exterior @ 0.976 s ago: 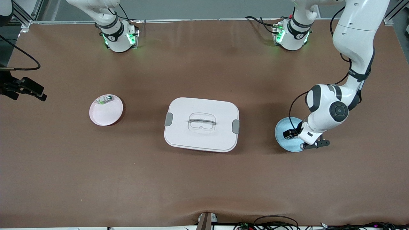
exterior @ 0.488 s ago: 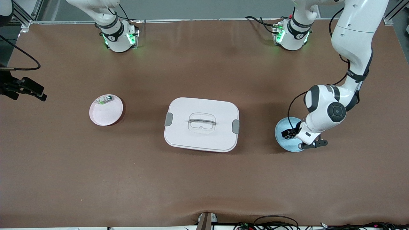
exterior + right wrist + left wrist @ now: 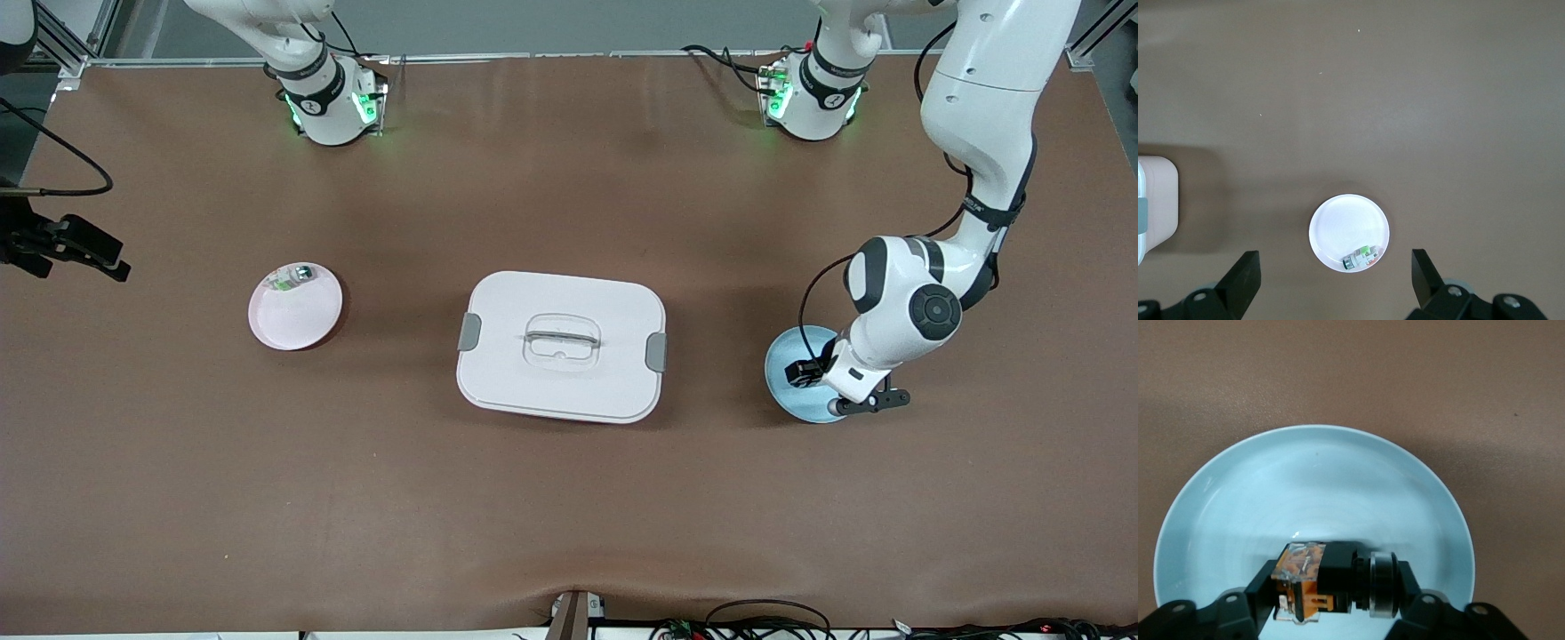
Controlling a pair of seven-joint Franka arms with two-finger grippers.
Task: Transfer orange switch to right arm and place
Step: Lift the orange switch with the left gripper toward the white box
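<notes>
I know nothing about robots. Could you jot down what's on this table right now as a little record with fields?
Left claw: down in the blue plate, closing on the orange switch
Right claw: open, waiting high over the white plate
White plate contents: a small clear part with green
Middle of table: white lidded box between the two plates
Handover: not yet begun

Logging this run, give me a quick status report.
Left gripper closing on orange switch, over blue plate. Right gripper open, waiting high over the pink plate.
</notes>
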